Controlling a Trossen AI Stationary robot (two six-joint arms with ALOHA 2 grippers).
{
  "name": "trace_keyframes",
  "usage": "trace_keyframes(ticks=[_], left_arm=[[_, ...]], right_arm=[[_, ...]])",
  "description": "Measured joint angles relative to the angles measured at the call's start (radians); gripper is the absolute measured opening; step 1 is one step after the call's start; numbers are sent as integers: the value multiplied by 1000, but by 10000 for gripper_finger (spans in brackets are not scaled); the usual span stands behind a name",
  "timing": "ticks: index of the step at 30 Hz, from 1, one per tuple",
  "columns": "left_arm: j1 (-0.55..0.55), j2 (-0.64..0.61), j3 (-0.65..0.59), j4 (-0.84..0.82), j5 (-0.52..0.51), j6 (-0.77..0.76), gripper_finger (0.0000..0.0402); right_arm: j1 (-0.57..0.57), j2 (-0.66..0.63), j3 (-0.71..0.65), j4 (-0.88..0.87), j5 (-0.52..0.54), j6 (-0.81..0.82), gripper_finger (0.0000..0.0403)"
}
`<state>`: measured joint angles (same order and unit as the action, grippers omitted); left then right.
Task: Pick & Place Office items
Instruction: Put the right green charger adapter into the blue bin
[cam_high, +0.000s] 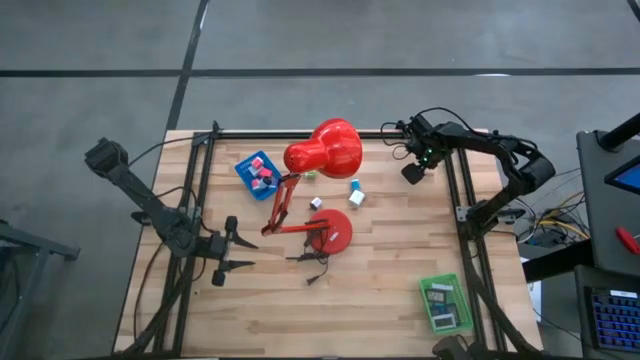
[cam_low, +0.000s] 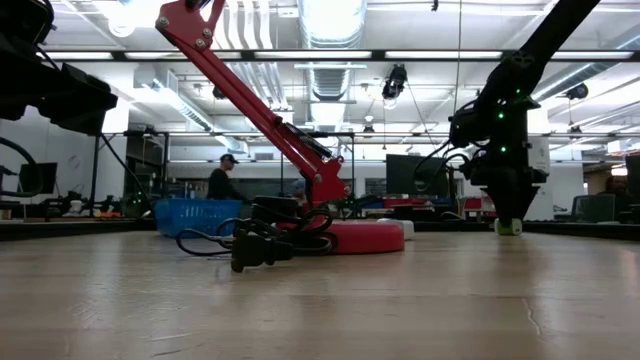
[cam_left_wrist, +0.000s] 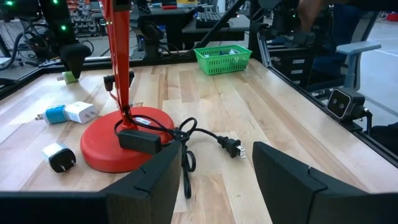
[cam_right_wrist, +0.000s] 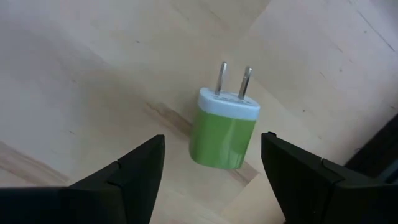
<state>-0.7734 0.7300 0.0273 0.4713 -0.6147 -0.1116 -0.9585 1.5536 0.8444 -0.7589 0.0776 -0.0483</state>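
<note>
A green charger block (cam_right_wrist: 225, 132) with a white cap and two metal prongs lies on its side on the wood at the table's far right. My right gripper (cam_right_wrist: 211, 146) points down over it, open, one finger on each side of the block with a gap between. In the low view the green block (cam_low: 508, 228) sits just under that gripper (cam_low: 510, 208). Teal and white blocks (cam_high: 355, 192) and a white block (cam_high: 316, 203) lie near the lamp. My left gripper (cam_high: 243, 251) waits open at the near left, facing the lamp base.
The red desk lamp (cam_high: 325, 150) stands mid-table on its round base (cam_high: 332, 230), its black cord and plug (cam_left_wrist: 229, 147) trailing toward my left gripper. A blue tray (cam_high: 258, 172) holds pink pieces at the far left. A green tray (cam_high: 445, 303) sits at the near right.
</note>
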Motion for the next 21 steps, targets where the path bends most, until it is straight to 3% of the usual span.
trace_keyframes(ticks=[21], left_arm=[[0, 0, 0, 0, 0, 0, 202]], right_arm=[[0, 0, 0, 1, 1, -8, 256]])
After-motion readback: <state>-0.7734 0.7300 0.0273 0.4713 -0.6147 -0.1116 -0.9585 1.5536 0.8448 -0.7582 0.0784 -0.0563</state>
